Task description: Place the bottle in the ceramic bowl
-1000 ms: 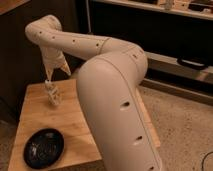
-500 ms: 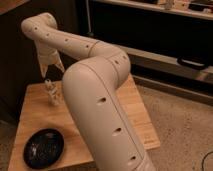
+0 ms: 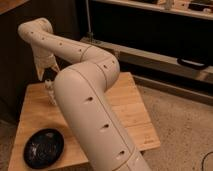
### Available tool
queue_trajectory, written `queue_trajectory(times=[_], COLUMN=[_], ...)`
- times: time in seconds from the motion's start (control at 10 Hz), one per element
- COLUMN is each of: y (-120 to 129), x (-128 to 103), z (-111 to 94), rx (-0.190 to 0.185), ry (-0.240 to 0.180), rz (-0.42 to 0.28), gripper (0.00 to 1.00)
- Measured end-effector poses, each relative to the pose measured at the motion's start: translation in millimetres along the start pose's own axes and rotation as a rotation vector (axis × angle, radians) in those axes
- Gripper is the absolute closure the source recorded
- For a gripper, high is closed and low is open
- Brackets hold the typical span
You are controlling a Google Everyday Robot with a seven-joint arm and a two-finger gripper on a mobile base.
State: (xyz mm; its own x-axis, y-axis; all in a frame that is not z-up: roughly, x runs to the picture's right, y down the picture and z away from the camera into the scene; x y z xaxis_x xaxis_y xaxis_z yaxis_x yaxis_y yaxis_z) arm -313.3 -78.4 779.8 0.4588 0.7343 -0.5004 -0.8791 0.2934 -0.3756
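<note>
Hovering over the tabletop's point(image 3: 127, 107) far-left corner, the gripper point(image 3: 46, 74) has its jaws wide just above the upright bottle point(image 3: 50, 93), apparently to straddle it; the ceramic bowl point(image 3: 44, 148) sits well apart.

one high camera looks down past the arm point(image 3: 95, 115) at the table point(image 3: 125, 105), fingers point(image 3: 39, 71) near its back.
</note>
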Motion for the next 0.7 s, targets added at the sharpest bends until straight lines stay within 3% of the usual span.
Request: queue_trajectory(times=[0.5,0.7], y=[9.0,9.0], x=[6.7,10.0], z=[15.9,22.5], rx=[0.009,0.018], ry=[0.03,0.034], rz=[-0.028,-0.038], gripper=[0.37,0.53])
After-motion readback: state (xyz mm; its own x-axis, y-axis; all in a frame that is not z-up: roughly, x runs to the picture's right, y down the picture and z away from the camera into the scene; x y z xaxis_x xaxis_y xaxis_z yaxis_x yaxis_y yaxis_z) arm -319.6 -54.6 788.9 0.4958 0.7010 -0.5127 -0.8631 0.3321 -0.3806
